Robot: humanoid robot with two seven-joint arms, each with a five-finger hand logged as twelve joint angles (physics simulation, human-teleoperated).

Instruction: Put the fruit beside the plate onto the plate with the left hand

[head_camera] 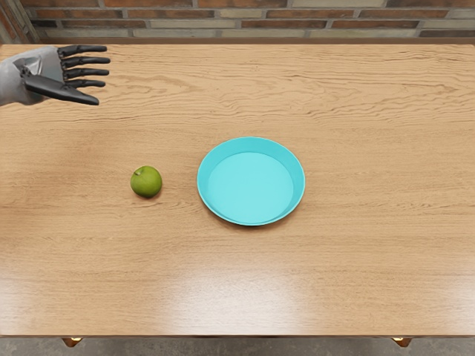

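Apple point(146, 182): green, upright on table point(356, 96), beside plate point(251, 185) on the hand's side, not touching it.
Plate: teal, nothing on it.
Task status: apparently not begun (reach, grasp, lift, transfer and release all outstanding).
Left hand point(63, 74): at far left corner, well apart from apple. Fingers straight and spread, thumb out, holding nothing.

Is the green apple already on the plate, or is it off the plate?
Off. The green apple sits on the table, left of the turquoise plate, with bare wood between them.
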